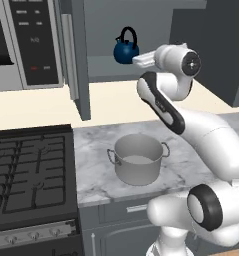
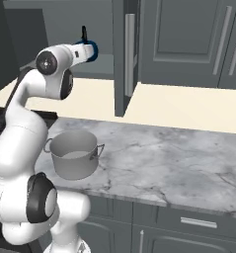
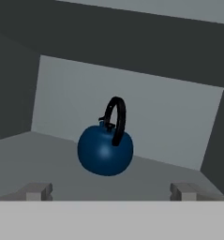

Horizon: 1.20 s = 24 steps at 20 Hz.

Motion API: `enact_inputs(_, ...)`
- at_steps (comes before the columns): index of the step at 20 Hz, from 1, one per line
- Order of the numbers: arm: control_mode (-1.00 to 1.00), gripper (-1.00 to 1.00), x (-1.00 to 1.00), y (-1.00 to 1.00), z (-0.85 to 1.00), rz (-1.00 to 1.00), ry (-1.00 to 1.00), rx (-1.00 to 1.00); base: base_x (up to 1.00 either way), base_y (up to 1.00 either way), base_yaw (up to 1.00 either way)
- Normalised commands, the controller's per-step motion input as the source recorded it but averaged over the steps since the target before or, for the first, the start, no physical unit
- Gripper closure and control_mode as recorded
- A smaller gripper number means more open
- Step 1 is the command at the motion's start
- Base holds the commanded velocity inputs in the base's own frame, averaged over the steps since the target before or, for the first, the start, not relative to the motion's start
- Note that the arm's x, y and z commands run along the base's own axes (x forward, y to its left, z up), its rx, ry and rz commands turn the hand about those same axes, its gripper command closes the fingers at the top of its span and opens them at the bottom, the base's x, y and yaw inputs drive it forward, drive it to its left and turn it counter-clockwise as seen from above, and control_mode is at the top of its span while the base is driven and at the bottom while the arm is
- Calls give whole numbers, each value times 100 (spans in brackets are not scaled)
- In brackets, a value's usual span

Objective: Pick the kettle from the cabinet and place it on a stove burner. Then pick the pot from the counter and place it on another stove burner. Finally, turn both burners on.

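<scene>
The dark-blue kettle [image 1: 126, 50] [image 2: 91, 49] [image 3: 105, 150] stands upright on the grey shelf [image 3: 48, 159] inside the open cabinet [image 1: 106, 30], its black handle arching over the top. My gripper [image 3: 111, 191] is open, level with the shelf and a short way in front of the kettle, with nothing between its fingertips [image 3: 38, 191]. In the left base view the hand [image 1: 143, 60] reaches toward the kettle from the right. The grey pot [image 1: 138, 159] [image 2: 74, 153] sits on the marble counter [image 1: 96, 170] [image 2: 164, 158]. The stove burners [image 1: 26, 170] lie to the pot's left.
The cabinet's open door [image 1: 78, 60] [image 2: 125, 54] juts out over the counter beside the shelf. A microwave [image 1: 21, 40] hangs above the stove. A silver knob strip [image 1: 31, 235] runs along the stove front. Closed wall cabinets [image 2: 188, 39] stand to the right.
</scene>
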Motion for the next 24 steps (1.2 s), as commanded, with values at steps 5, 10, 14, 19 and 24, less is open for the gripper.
enact_inputs(5, -100, -100, 35, 0, 3, 4, 0, 0, 0, 0, 0)
enact_inputs(10, -100, -100, 14, 0, 0, 4, 0, 3, 0, 0, 0)
enact_inputs(14, -100, -100, 12, 0, 2, 3, 0, 9, 0, 0, 0)
enact_inputs(19, -100, -100, 20, -1, 8, 1, 0, 5, 0, 0, 0)
enact_inputs(24, -100, -100, 17, -7, 6, 0, 0, 1, 0, 0, 0)
